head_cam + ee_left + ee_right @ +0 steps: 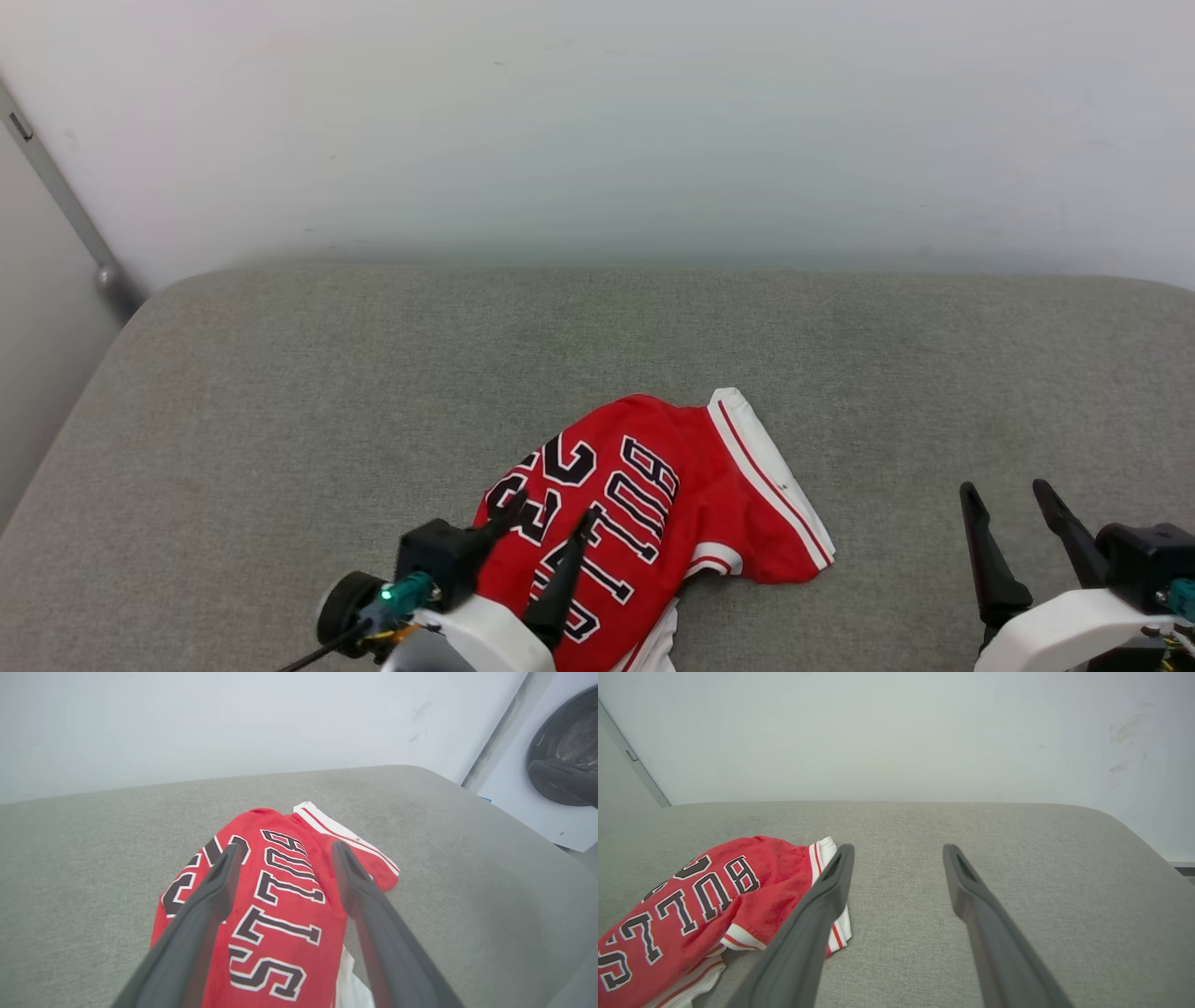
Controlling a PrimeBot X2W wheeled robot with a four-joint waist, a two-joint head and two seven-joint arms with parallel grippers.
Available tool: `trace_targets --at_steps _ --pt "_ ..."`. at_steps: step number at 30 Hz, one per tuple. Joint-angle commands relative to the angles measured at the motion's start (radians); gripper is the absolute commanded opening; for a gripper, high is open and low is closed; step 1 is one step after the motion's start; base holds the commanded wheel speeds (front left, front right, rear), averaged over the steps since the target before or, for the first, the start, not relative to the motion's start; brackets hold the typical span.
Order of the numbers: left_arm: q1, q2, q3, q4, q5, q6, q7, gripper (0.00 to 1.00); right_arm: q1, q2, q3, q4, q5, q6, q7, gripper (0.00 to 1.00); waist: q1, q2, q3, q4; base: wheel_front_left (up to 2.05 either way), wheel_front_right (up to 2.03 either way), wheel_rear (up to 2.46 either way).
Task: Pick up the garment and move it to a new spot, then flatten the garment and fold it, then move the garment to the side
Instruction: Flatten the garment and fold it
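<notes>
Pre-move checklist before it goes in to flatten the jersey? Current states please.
1. Left gripper jaws apart, nothing pinched: ok.
2. Right gripper jaws apart, over bare cushion, apart from the garment: ok.
3. Garment lying flat: not ok. It is bunched, with the print side up and one sleeve creased over.
4. Free cushion to spread it, beyond and to the robot's right: ok.
5. Whole garment on the cushion: cannot tell. Its near part runs off the bottom of the head view.
6. Left gripper clear of the cloth: ok. It sits over the print, not touching it.
</notes>
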State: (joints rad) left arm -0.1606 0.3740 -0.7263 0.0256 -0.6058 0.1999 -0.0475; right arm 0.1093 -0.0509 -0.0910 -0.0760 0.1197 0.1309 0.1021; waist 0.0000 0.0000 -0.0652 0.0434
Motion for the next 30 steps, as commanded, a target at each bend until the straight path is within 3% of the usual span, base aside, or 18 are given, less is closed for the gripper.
trace_targets --at_steps 1,7,14,20,25,30 --pt "-0.004 0.006 0.022 0.003 0.001 0.014 -0.027 1.00 0.010 0.000 -0.007 0.001 -0.009 0.000 0.003 1.00 0.0000 0.0000 0.001 0.005 0.00 0.00 0.00" --pt "0.004 0.026 0.146 0.035 -0.005 0.068 -0.167 1.00 -0.005 0.000 -0.038 0.014 -0.018 0.000 0.011 1.00 0.0000 0.0000 0.015 0.030 0.00 0.00 0.00" --pt "0.009 0.057 0.240 0.009 0.026 0.089 -0.212 1.00 -0.053 -0.006 -0.086 0.064 0.008 0.000 0.054 1.00 0.0000 0.0000 0.045 0.075 0.00 0.00 0.00" --pt "-0.023 0.057 0.259 -0.051 0.052 0.084 -0.216 1.00 -0.141 -0.056 -0.088 0.147 0.078 0.000 0.240 1.00 0.0000 0.0000 0.130 0.129 0.00 0.00 0.00" --pt "-0.066 0.028 0.259 -0.083 0.078 0.070 -0.218 1.00 -0.233 -0.126 -0.019 0.182 0.117 0.000 0.442 1.00 0.0000 0.0000 0.223 0.174 0.00 0.00 0.00" --pt "-0.088 0.000 0.265 -0.080 0.092 0.053 -0.219 1.00 -0.282 -0.162 0.054 0.195 0.147 0.000 0.553 1.00 0.0000 0.0000 0.269 0.198 0.00 0.00 0.00"
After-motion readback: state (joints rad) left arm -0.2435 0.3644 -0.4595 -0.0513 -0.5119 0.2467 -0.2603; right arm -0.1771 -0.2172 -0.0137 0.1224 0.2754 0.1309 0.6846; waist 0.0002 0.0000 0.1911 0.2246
